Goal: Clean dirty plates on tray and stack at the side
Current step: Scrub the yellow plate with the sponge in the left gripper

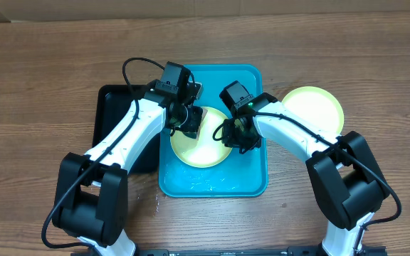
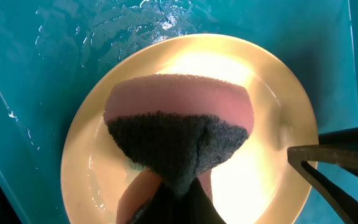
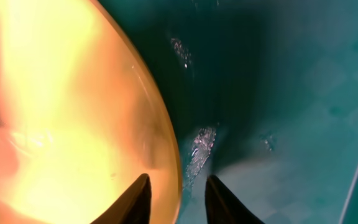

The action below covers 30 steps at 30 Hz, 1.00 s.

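While the left gripper [image 1: 188,122] is clamped tight on a pink sponge [image 2: 179,118] with a dark scouring face, set down on the pale yellow-green plate [image 1: 206,151] lying in the turquoise tray [image 1: 251,181], the right gripper [image 3: 177,179] sits at that plate's right rim, jaws a little apart, straddling the edge without gripping it. Water [image 2: 123,28] glistens on the tray floor. A second plate [image 1: 315,107] lies on the table [image 1: 34,85] just right of the tray; a black tray [image 1: 112,107] lies left
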Available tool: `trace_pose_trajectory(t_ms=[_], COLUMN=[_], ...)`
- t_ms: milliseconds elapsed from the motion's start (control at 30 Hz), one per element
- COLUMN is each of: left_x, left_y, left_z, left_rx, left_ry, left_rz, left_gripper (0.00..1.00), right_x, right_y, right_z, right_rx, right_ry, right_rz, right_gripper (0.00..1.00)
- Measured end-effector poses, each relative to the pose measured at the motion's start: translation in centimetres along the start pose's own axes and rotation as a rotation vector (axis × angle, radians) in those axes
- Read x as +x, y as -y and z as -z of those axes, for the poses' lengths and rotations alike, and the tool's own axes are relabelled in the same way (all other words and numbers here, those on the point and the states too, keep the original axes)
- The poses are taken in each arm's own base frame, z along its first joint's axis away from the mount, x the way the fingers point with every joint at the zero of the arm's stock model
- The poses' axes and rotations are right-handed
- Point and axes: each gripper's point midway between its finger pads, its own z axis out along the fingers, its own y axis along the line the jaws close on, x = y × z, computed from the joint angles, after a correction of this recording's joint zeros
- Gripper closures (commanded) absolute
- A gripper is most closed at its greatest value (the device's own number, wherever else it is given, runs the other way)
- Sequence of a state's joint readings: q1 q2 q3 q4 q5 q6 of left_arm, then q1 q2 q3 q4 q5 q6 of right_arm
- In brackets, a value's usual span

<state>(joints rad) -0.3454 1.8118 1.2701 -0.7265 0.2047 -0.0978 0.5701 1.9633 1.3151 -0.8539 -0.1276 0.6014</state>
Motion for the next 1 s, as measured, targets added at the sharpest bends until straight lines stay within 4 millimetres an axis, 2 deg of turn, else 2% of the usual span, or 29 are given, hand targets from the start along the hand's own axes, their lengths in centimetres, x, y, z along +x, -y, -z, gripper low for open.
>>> trace_pose_trajectory(t_ms=[333, 767, 1000], left_x=[0.1, 0.0, 0.8], left_y=[-0.1, -0.8, -1.2], left_z=[0.0, 0.0, 0.1], left_rx=[-0.003, -0.044, -0.068], left_ry=[-0.002, 0.001, -0.029], left_rz=[0.001, 0.001, 0.011], left_gripper=[0.96, 0.96, 0.96], right_x=[0.2, -0.3, -0.3], right_y=[0.2, -0.2, -0.2], right_z=[0.0, 0.1, 0.1], right_rx=[-0.002, -0.021, -0.02], right_ry=[-0.016, 0.005, 0.006], right_rz=[-0.03, -0.031, -0.031], right_gripper=[0.96, 0.96, 0.96])
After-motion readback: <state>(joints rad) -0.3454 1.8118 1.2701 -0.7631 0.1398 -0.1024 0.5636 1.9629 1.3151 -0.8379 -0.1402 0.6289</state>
